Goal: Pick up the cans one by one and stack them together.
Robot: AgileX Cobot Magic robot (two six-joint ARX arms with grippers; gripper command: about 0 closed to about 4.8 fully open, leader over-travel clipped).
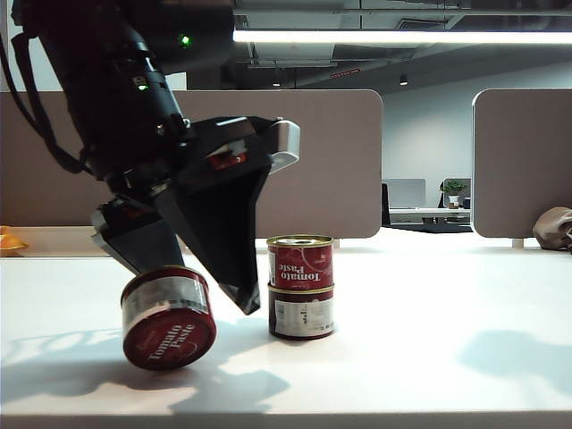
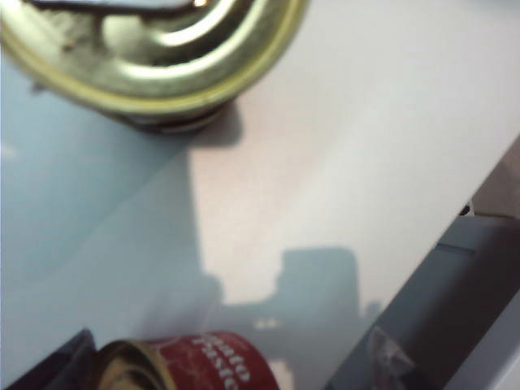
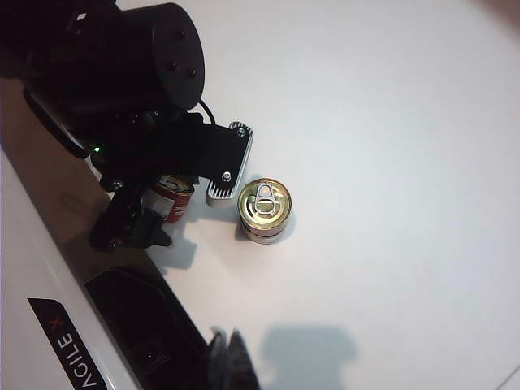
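Left end effector [image 1: 192, 273] spread over tilted can [image 1: 169, 318].

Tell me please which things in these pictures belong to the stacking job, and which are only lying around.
Belong to the job:
- tilted can on the table, between the open left end effector fingers
- top can
- bottom can, under it

Only lying around:
- orange object at the far left table edge
- brown bag at the far right

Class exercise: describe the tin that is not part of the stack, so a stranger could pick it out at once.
On the white table, find the two-tin stack. Beside it, between the fingers of the open left tool, lies the lone tin. Unlike the upright stacked pair, it is tipped on its side.
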